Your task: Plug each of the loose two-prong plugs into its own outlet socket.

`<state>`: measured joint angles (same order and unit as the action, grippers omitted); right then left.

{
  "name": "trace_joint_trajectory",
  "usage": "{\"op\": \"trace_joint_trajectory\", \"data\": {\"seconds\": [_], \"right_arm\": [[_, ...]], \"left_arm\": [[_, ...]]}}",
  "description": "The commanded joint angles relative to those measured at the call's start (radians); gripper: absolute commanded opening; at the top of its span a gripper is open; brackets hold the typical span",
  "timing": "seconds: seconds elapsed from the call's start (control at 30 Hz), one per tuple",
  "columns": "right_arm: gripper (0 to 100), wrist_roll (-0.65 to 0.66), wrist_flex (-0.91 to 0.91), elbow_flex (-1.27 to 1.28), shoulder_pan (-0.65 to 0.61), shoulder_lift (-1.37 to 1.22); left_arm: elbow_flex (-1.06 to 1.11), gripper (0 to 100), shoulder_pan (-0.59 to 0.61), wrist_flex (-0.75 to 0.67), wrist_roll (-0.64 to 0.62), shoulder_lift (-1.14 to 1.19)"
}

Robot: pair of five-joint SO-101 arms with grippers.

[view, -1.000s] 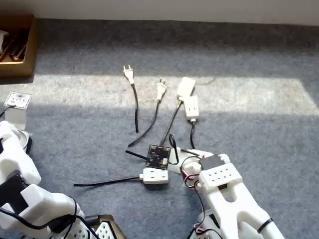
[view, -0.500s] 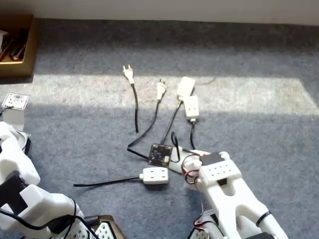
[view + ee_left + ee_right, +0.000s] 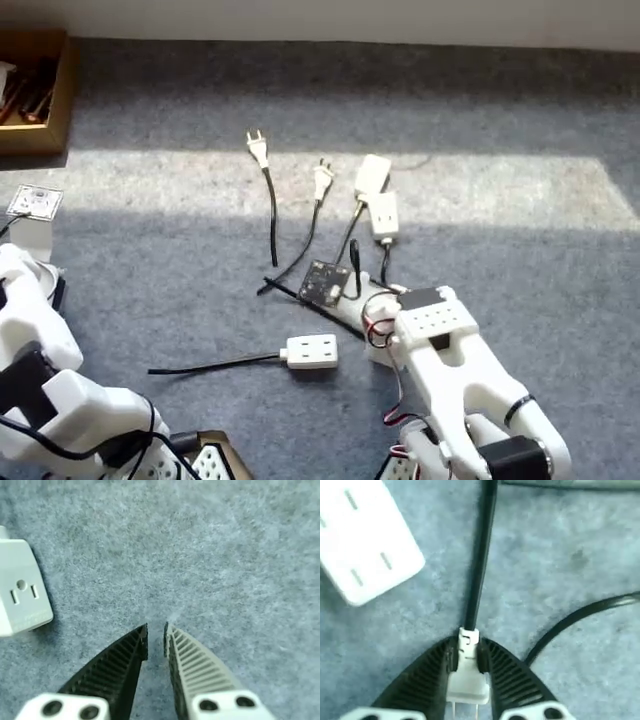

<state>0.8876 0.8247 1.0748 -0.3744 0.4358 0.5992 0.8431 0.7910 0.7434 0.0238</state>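
While open grey carpet (image 3: 520, 200) spreads far and right, the white outlet strip (image 3: 312, 351) lies near centre. Just right of it, the right claw (image 3: 467, 649) pinches a white two-prong plug (image 3: 466, 682). Its prongs point back at the wrist and its black cord (image 3: 480, 560) runs straight ahead. The left claw (image 3: 155, 640) is pressed nearly together, holding nothing.

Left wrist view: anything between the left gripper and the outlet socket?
No. Bare grey carpet separates the left gripper from the outlet socket in the left wrist view.
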Motion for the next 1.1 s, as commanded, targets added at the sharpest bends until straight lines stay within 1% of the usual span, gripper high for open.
{"op": "trace_joint_trajectory", "data": {"seconds": [0.0, 0.1, 0.17, 0.23, 0.27, 0.33, 0.4, 0.5, 0.6, 0.67, 0.8, 0.9, 0.93, 1.0, 1.07], "right_arm": [[0.5, -0.152, 0.073, -0.240, 0.016, 0.005], [0.5, -0.267, 0.211, -0.476, 0.016, 0.001], [0.5, -0.347, 0.309, -0.650, 0.013, -0.007], [0.5, -0.466, 0.403, -0.817, 0.010, -0.015], [0.5, -0.526, 0.447, -0.908, 0.002, -0.027], [0.5, -0.638, 0.545, -1.082, -0.027, -0.068], [0.5, -0.715, 0.641, -1.257, -0.071, -0.136], [0.5, -0.822, 0.777, -1.524, -0.131, -0.288], [0.5, -0.891, 0.905, -1.787, -0.174, -0.487], [0.5, -0.921, 0.941, -1.929, -0.189, -0.618], [0.5, -0.948, 0.937, -1.988, -0.188, -0.783], [0.5, -0.948, 0.923, -1.991, -0.193, -0.802], [0.5, -0.948, 0.918, -2.000, -0.189, -0.789], [0.5, -0.948, 0.920, -2.051, -0.176, -0.751], [0.5, -0.950, 0.929, -2.097, -0.163, -0.708]], "left_arm": [[-0.016, 7, -0.087, 0.006, 0.008, -0.033], [-0.085, 8, -0.160, 0.046, 0.008, -0.033], [-0.176, 8, -0.206, 0.132, 0.003, -0.033], [-0.302, 8, -0.260, 0.255, -0.008, -0.033], [-0.374, 8, -0.291, 0.315, -0.044, -0.033], [-0.536, 8, -0.352, 0.422, -0.172, -0.033], [-0.719, 12, -0.410, 0.526, -0.301, -0.033], [-1.021, 18, -0.489, 0.724, -0.471, -0.033], [-1.307, 23, -0.558, 0.901, -0.565, -0.033], [-1.460, 25, -0.595, 0.973, -0.588, -0.033], [-1.604, 25, -0.608, 0.977, -0.589, -0.048], [-1.649, 25, -0.601, 0.976, -0.588, -0.102], [-1.652, 25, -0.576, 0.977, -0.586, -0.134], [-1.632, 25, -0.527, 0.980, -0.539, -0.222], [-1.543, 25, -0.498, 0.984, -0.503, -0.343]]}}
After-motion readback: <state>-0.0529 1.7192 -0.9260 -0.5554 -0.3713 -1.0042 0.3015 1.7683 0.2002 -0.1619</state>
